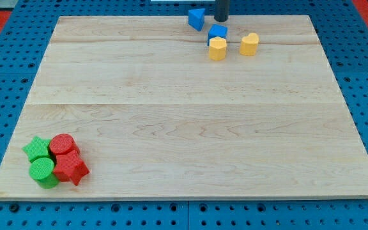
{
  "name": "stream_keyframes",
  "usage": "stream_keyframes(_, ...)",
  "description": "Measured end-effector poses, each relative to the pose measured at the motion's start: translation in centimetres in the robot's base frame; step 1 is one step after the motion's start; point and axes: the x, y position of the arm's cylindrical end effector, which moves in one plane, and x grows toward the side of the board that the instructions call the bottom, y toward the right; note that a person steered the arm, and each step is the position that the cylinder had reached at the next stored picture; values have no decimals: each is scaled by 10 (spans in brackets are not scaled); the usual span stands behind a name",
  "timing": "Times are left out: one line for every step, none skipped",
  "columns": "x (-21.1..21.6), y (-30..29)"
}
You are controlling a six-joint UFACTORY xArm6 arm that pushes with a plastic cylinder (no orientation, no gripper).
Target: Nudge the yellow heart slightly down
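Desk: you see a pale wooden desk on a blue pegboard surface.
Top edge: you have a blue triangular block, a blue cube block and a yellow hexagonal block touching below it.
Bottom-left corner: your cluster holds a green star block, red cylinder block, green cylinder block and red star block.

yellow heart: small block flat on the board, upper right of centre in frame, near the top edge.
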Motion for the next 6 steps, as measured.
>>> stream_keyframes(-1,-12)
stream_keyframes(-1,-34)
stream_keyframes(-1,-80)
stream_keyframes(6,-21)
stream_keyframes(27,50)
stream_keyframes(63,55)
